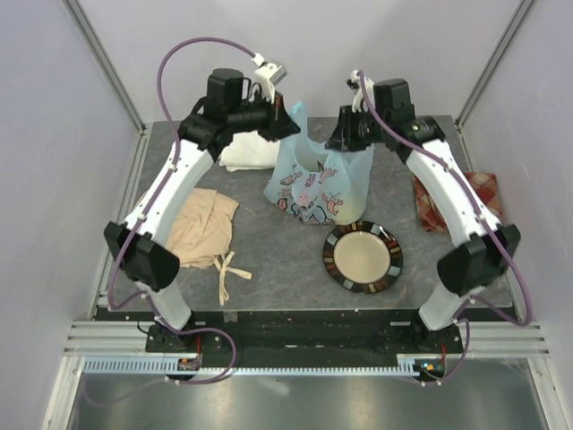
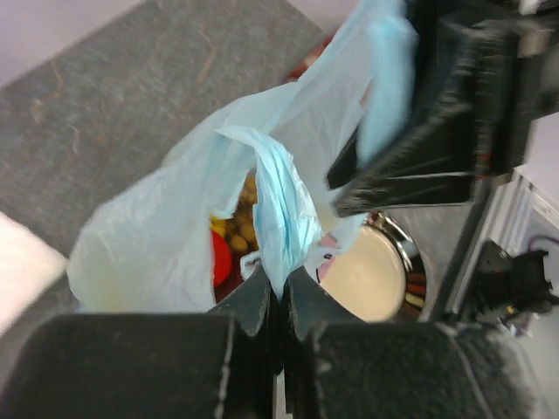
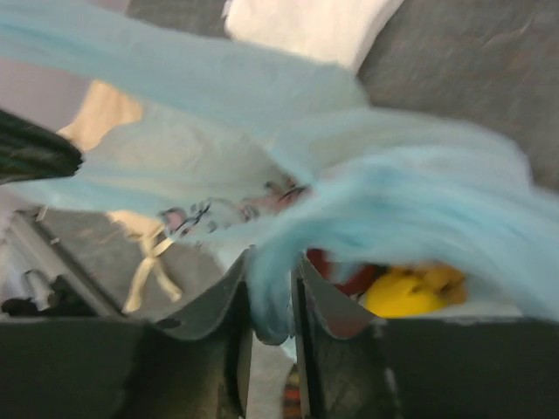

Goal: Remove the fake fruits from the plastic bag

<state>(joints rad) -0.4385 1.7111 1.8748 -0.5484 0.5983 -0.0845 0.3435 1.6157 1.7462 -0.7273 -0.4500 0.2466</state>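
Pinching plastic bag (image 1: pixel 313 184) film tight in left hand (image 2: pixel 281 292), right hand (image 3: pixel 272 301) closing on it, just behind plate (image 1: pixel 363 257), fake fruits (image 3: pixel 402 292) inside. Spread mouth evenly, lift slowly, avoid tearing.

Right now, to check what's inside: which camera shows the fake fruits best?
Left wrist: it looks into the mouth of the plastic bag at the fake fruits, tan-brown berries beside a red piece. The right wrist shows a blurred yellow fruit and something red. The top view shows only the bag's outside.
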